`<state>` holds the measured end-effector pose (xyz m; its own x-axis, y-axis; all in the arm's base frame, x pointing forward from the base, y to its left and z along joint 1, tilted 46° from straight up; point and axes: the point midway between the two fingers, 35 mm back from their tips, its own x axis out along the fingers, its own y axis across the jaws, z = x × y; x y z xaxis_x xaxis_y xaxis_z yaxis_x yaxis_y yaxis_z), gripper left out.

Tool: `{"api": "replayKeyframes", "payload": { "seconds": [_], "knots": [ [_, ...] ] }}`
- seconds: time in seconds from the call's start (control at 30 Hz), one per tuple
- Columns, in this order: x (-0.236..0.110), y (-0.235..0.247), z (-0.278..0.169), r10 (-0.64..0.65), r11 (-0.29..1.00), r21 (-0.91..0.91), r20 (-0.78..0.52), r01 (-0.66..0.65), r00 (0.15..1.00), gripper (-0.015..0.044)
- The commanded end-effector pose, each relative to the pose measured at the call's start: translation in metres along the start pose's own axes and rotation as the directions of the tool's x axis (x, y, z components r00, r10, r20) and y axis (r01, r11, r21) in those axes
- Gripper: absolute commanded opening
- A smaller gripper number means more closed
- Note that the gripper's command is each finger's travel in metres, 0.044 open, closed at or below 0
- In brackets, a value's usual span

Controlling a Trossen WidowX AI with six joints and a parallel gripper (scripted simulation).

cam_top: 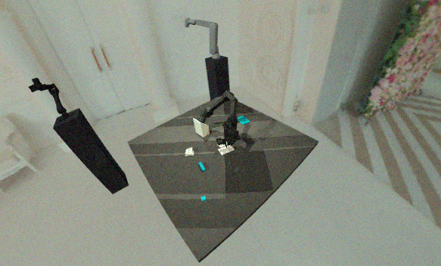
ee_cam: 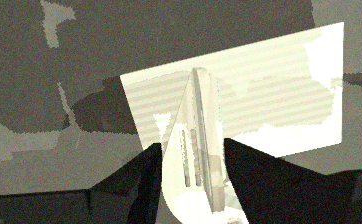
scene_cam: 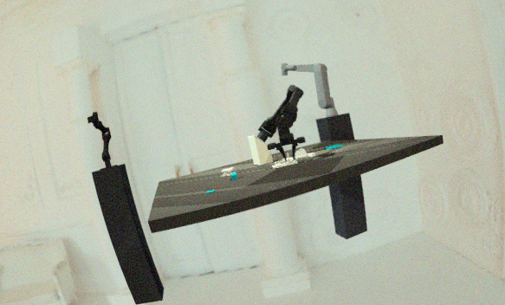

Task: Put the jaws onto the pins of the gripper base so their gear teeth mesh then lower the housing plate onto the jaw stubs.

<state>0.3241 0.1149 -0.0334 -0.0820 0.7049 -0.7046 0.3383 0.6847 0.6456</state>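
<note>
Pale doors [cam_top: 97, 60] and a flower wall [cam_top: 411, 60] surrounded the dark tabletop [cam_top: 188, 211] [scene_cam: 242, 199]. The jaws [cam_top: 224, 143] [scene_cam: 290, 159] [ee_cam: 194, 145] were closed on a cream piece [ee_cam: 198, 105], with a flat ribbed plate [cam_top: 226, 150] [ee_cam: 262, 85] beneath; an upright cream block [cam_top: 200, 128] [scene_cam: 259, 151] crowded close beside them.

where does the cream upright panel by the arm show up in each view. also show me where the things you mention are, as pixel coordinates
top: the cream panel [cam_top: 201, 128] [scene_cam: 260, 151] stands left of and above the picture's centre, just left of the working arm
exterior: just right of centre, at mid-height, left of the gripper [cam_top: 224, 144] [scene_cam: 288, 159] [ee_cam: 193, 145]
wrist: not identifiable in this picture
shared landmark: the gripper, in all three views
</note>
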Motion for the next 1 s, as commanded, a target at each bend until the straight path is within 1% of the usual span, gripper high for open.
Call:
{"api": "replayKeyframes", "payload": {
  "seconds": [0.0,0.43,0.97],
  "knots": [
    [0.0025,0.0004,-0.0012,0.004,1.000,0.003,-0.008,-0.004,1.000,0.0134],
    [-0.0040,0.0003,-0.0012,0.004,1.000,0.003,-0.008,-0.004,1.000,0.0134],
    [0.0003,-0.0002,-0.0006,0.004,1.000,0.003,-0.008,-0.004,1.000,0.0134]
  ]
}}
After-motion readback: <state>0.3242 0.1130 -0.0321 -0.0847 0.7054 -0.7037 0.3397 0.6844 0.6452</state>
